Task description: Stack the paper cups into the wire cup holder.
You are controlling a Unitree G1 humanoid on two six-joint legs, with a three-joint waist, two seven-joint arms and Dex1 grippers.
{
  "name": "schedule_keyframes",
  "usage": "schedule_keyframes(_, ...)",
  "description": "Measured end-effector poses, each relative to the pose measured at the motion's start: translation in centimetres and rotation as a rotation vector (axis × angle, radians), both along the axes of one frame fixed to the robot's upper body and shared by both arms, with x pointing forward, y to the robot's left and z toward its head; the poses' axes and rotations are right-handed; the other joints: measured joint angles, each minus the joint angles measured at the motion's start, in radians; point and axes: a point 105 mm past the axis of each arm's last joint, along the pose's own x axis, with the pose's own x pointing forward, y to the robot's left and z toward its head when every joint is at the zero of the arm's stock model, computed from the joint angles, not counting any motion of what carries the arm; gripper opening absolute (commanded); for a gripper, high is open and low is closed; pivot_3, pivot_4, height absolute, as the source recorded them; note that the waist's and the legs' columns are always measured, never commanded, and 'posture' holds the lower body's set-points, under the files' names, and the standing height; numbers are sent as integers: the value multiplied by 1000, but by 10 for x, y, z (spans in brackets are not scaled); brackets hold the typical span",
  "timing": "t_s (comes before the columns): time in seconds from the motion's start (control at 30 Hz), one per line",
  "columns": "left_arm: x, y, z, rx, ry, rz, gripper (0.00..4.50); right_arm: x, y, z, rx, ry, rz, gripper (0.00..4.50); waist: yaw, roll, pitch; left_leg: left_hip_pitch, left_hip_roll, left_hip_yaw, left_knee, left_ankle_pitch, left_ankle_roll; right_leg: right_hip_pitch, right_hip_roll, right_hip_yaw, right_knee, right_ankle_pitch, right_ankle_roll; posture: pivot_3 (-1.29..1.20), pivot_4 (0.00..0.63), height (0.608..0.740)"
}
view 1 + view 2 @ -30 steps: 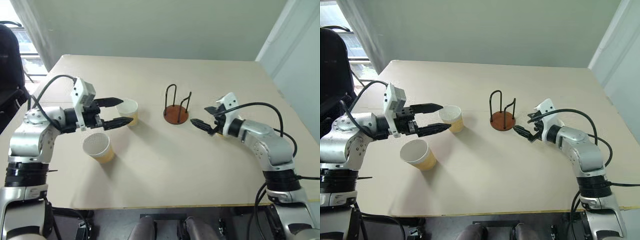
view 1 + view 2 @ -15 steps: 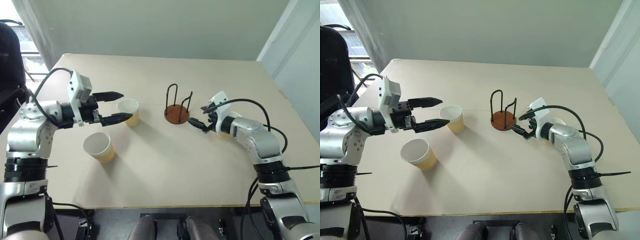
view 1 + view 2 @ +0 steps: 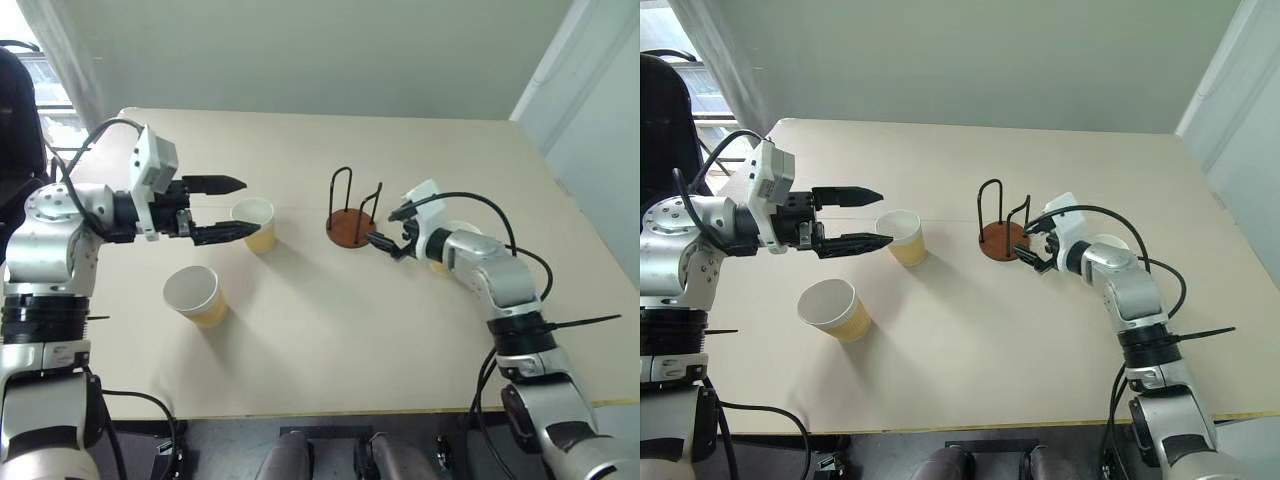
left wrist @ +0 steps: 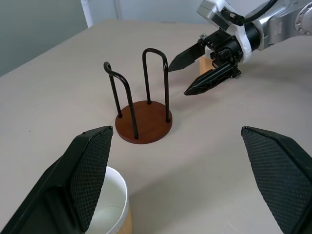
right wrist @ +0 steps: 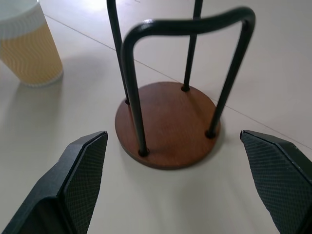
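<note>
Left pincer point(image 3: 232, 209) spread wide near a paper cup point(image 3: 255, 222); right pincer point(image 3: 384, 228) spread beside the wire cup holder point(image 3: 350, 212)

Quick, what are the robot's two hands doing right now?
Left gripper: open, empty, beside a paper cup.
Right gripper: open, empty, next to the wire cup holder.

Reddish-brown round wooden disc base point(image 5: 168, 124) carries glossy black bent-wire loops point(image 5: 185, 29). Tapered paper cup beside it point(image 5: 27, 46) — pale yellow wall with a fine wavy ribbed pattern, white rim band. Second tapered paper cup point(image 3: 195, 295) — tan-yellow outside, white inside. Flat tabletop point(image 3: 330, 330): uniform matte beige.
</note>
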Motion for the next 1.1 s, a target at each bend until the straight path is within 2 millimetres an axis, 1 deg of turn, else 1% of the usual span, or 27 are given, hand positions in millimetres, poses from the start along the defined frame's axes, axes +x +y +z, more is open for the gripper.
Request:
schedule_keyframes(0.33,-2,5,-9,4,28,9,4500,1,24,7,49,4,38,4433,-2,0,0,0,0,0,0,0,0,-1,0,0,0,0,0,0,150,740)
schedule_keyframes(0.57,-3,11,-10,1,29,40,4500,2,32,3,58,13,38,4433,-2,0,0,-1,0,0,0,0,0,-1,0,0,0,0,0,0,150,740)
schedule_keyframes(0.67,-3,14,-10,-2,26,50,4500,3,34,0,53,15,35,3819,-2,0,0,-1,0,0,0,0,0,-1,0,0,0,0,0,0,150,740)
schedule_keyframes(0.73,-3,14,-10,-3,27,53,4500,4,34,-1,47,12,24,3202,-2,0,0,-1,0,0,0,0,0,-1,0,0,0,0,-1,0,150,740)
schedule_keyframes(0.77,-3,14,-11,-3,28,53,4500,5,34,-2,43,11,16,2760,-2,0,0,-1,0,0,0,0,0,-1,0,0,0,0,-1,0,150,740)
schedule_keyframes(1.0,-3,15,-12,-3,30,57,4500,9,31,-4,27,13,-14,179,-2,0,0,-1,0,0,0,0,-1,-1,0,0,0,0,-1,0,150,740)
schedule_keyframes(1.03,-3,15,-12,-3,30,57,4500,9,31,-4,26,13,-15,56,-2,0,0,-1,0,0,0,0,-1,-1,0,0,0,0,-1,0,150,740)
schedule_keyframes(1.1,-3,15,-12,-4,30,58,4500,9,29,-4,22,13,-17,56,-2,0,0,-1,0,0,0,0,-1,-1,0,0,0,0,-1,0,150,740)
